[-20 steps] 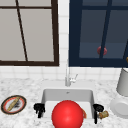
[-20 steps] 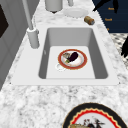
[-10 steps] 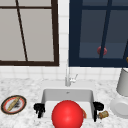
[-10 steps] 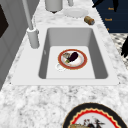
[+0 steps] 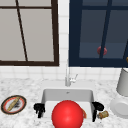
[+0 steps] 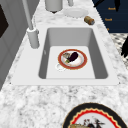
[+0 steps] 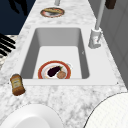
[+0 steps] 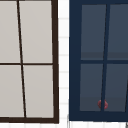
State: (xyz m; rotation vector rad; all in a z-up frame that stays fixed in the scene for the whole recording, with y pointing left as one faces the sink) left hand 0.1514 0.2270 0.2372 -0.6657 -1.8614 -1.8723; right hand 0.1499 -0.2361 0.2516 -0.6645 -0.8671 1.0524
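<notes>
Item one, the red-rimmed plate (image 6: 72, 59) on the floor of the sink (image 6: 98, 56); it lies flat, toward the front half of the basin, carrying a dark aubergine (image 6: 73, 56) and a paler brownish piece I cannot identify; in my front view a large red ball (image 5: 67, 115) stands before it, leaving a sliver of the rim.

Item two, my left hand (image 5: 39, 109); it hangs at the sink's front left corner, above the counter edge, fingers pointing down and loosely curled, holding nothing that I can see; how far they are closed I cannot tell.

Item three, my right hand (image 5: 96, 108); it hangs at the sink's front right corner, fingers drooping, nothing in its grasp; just beside it a small brown jar (image 5: 103, 114) lies on its side on the counter.

Item four, surroundings; a speckled grey-white marble countertop (image 6: 37, 97); a white tap (image 5: 68, 78) behind the basin; a second patterned plate (image 5: 13, 104) with food on it, well apart to the left; a plain white plate (image 5: 120, 107) to the right, and behind it a grey canister (image 5: 123, 82) cut off by the frame; white tiled wall; a pale glass-fronted wall cabinet with brown frame (image 8: 55, 62) at left, a dark blue one (image 8: 75, 62) at right, with a small red round object low inside it.

Item five, unclear; black finger shapes at the edges of both side views, which I cannot assign to either hand.
</notes>
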